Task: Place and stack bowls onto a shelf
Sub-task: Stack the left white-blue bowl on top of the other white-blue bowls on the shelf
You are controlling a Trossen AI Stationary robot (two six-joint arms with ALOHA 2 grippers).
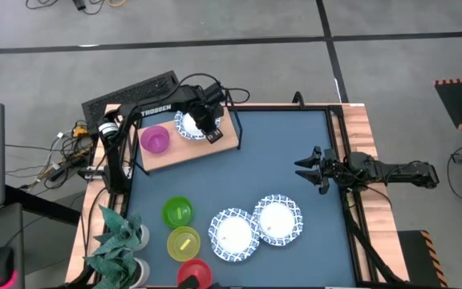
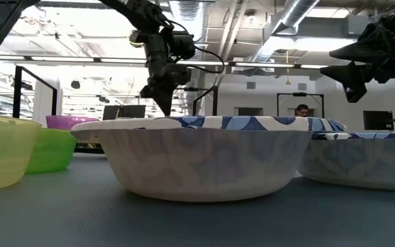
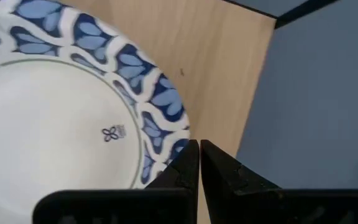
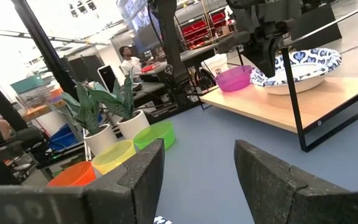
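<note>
The left gripper [image 1: 211,133] is held over the shelf [image 1: 224,142], at the rim of the patterned bowl [image 1: 188,125] that sits there. In the left wrist view its fingers [image 3: 188,167] are seen clenched, only a hairline gap between them, with nothing held; their tips lie just beside the bowl's blue rim [image 3: 160,106], though contact cannot be confirmed. The right gripper [image 1: 309,169] is kept above the table's right edge, well apart from every bowl, its fingers [image 4: 135,171] partly open and empty.

Two bowls are carried by the shelf: the patterned one and, just beside it, the purple bowl [image 1: 155,139]. Both appear empty (the patterned bowl's white inside bears only a small printed mark [image 3: 112,132]). On the table [image 1: 279,144] itself, two more patterned bowls [image 1: 233,234] [image 1: 277,219] rest touching at their rims, and the green bowl [image 1: 178,212], yellow bowl [image 1: 184,243] and red bowl [image 1: 193,274] are lined up near the plant [image 1: 117,238]. Something small lies in the yellow bowl; what it is cannot be told.

The shelf's black supports [image 4: 298,118] and the gap beneath its board are shown by the right wrist view. A person [image 2: 302,110] in the room behind is caught by the low view, where the nearest patterned bowl fills the middle of the picture. The layout of all seven visible bowls is given only by the high view.
</note>
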